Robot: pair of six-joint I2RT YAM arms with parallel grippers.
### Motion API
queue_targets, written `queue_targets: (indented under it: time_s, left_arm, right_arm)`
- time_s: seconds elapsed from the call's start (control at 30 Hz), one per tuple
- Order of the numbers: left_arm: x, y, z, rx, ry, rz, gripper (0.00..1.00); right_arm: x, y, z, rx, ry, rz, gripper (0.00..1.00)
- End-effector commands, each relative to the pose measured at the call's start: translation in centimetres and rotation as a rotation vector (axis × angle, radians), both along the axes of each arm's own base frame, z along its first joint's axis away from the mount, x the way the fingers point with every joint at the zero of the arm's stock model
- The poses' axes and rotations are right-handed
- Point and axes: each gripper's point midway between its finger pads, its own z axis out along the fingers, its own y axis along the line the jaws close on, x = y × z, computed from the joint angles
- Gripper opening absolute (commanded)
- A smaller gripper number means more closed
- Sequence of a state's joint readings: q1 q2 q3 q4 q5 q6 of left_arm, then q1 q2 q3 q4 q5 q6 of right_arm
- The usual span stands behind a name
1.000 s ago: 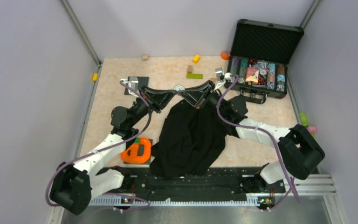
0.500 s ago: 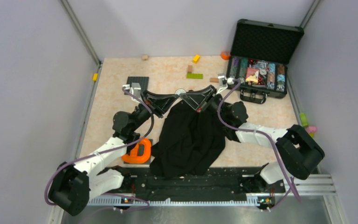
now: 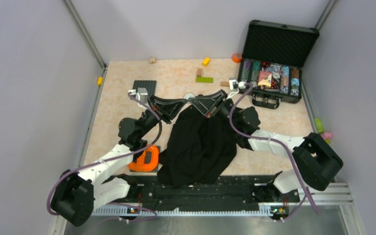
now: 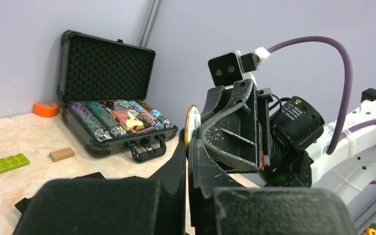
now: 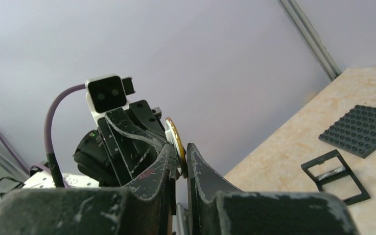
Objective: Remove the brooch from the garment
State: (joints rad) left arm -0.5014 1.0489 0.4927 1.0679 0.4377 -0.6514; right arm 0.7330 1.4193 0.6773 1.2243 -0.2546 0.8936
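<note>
The brooch [image 3: 188, 95] is a small whitish disc with a gold rim, held in the air above the top of the black garment [image 3: 200, 142]. My two grippers meet tip to tip at it. The left gripper [image 3: 184, 101] is shut, and the brooch's edge [image 4: 191, 125] shows at its tips [image 4: 188, 144]. The right gripper [image 3: 193, 100] is shut on the disc's lower edge [image 5: 173, 134], between its fingertips [image 5: 182, 151]. The garment lies crumpled on the table, its upper end rising toward the grippers. Whether cloth still hangs from the brooch is hidden.
An open black case [image 3: 274, 78] [image 4: 112, 117] of stacked chips stands at the back right. A dark baseplate [image 3: 144, 87] [image 5: 362, 129] and a black frame [image 5: 335, 176] lie back left. A green brick [image 3: 204, 79], small blocks and an orange object [image 3: 147, 159] sit around.
Both grippers, joined at the brooch, shifted slightly toward the near side and the left elbow moved with them. For the last half second only the right elbow has moved, slightly outward.
</note>
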Motion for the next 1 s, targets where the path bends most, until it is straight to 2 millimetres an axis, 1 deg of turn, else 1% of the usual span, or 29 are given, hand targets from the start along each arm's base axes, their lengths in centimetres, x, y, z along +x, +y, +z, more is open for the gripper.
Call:
queue_targets:
  time_s: [0.0, 0.03, 0.13, 0.2, 0.33, 0.47, 0.57, 0.73, 0.9, 0.97]
  left_arm:
    - [-2.6, 0.3, 2.9, -0.072, -0.105, -0.056, 0.00]
    - [-2.6, 0.3, 3.1, -0.089, -0.101, -0.060, 0.00]
    - [-2.4, 0.7, 3.3, -0.128, -0.094, -0.054, 0.00]
    - [-2.1, 0.8, 3.2, -0.135, -0.069, -0.049, 0.00]
    - [-1.6, 0.8, 3.3, -0.135, -0.032, -0.045, 0.00]
    - [-1.0, 1.2, 3.7, -0.154, -0.004, -0.026, 0.00]
    - [-0.7, 1.3, 3.9, -0.159, 0.005, -0.024, 0.00]
    - [-0.1, 1.3, 3.7, -0.156, 0.025, -0.024, 0.00]
    - [0.5, 1.5, 3.4, -0.136, 0.036, -0.016, 0.00]
    - [0.6, 1.5, 3.3, -0.130, 0.041, -0.016, 0.00]
  right_arm:
    - [3.4, -3.9, 2.4, 0.128, 0.007, -0.251, 0.00]
    - [3.4, -4.2, 2.5, 0.151, 0.003, -0.264, 0.00]
    - [2.9, -4.6, 2.7, 0.187, -0.029, -0.260, 0.00]
    - [2.5, -4.9, 3.2, 0.207, -0.070, -0.258, 0.04]
    - [1.9, -4.4, 3.2, 0.192, -0.116, -0.232, 0.08]
    - [1.3, -4.7, 3.2, 0.208, -0.145, -0.229, 0.11]
    - [1.0, -4.8, 3.1, 0.201, -0.163, -0.225, 0.17]
    - [0.2, -5.4, 3.1, 0.199, -0.209, -0.236, 0.36]
    - [0.6, -5.6, 3.0, 0.164, -0.207, -0.237, 0.37]
    - [0.5, -4.8, 2.9, 0.117, -0.221, -0.188, 0.44]
